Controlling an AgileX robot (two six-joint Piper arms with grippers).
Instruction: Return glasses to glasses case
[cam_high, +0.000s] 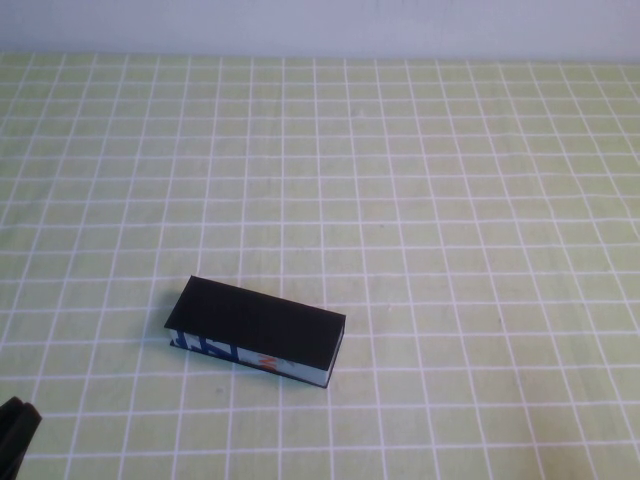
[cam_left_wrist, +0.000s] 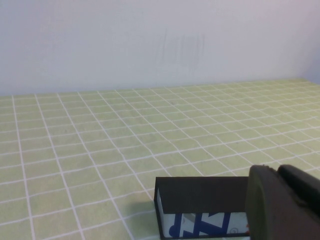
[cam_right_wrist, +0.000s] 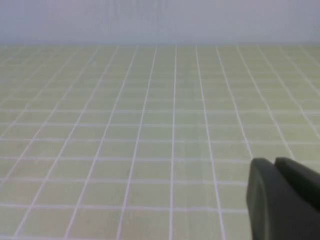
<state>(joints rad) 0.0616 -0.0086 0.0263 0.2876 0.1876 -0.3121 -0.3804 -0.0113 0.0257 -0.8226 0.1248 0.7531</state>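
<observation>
The glasses case (cam_high: 258, 325) lies shut on the green checked cloth, left of centre and near the front, its black lid on top and its white side with blue and orange print facing me. It also shows in the left wrist view (cam_left_wrist: 200, 200). The glasses are not in view. My left gripper (cam_high: 15, 430) sits at the front left corner, left of and nearer than the case, apart from it; in its wrist view the left gripper (cam_left_wrist: 277, 172) is shut and empty. My right gripper (cam_right_wrist: 274, 162) is out of the high view, shut and empty above bare cloth.
The green cloth with white grid lines (cam_high: 450, 200) covers the whole table. A pale wall (cam_left_wrist: 150, 40) stands behind the far edge.
</observation>
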